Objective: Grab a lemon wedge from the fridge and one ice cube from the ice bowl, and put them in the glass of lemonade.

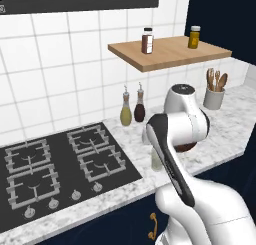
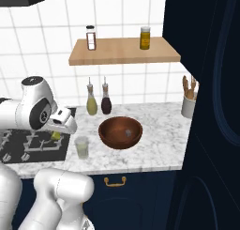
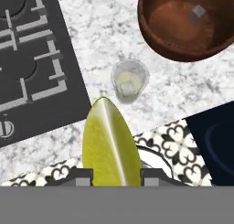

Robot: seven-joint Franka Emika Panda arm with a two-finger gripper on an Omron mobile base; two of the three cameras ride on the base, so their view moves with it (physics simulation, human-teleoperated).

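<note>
Fingers (image 3: 84, 176) of our gripper (image 3: 117, 175) press against both sides of the lemon wedge (image 3: 109, 143), so we are clamped on it with only a narrow gap left between the tips. In the hand view the wedge stands up from between the two tips, its long axis running away from the hand, its pointed end aimed toward the glass of lemonade (image 3: 130, 81). A pale ridge runs along its length, slightly right of centre.

We take the glass as our landmark. Seen from the hand, the wedge tip lies just short of the glass, a little to one side, not touching it. From the right base view the gripper (image 2: 57, 133) hangs above the counter edge of the stove, to the left of the glass (image 2: 82, 147), with a speck of yellow (image 2: 56, 135) showing beneath the hand.

Right of the glass sits the ice bowl (image 2: 120, 132), close beside it but apart, with one small ice cube (image 3: 198, 10) lying in its hollow. The glass stands upright on the marble counter (image 2: 154, 149).
</note>
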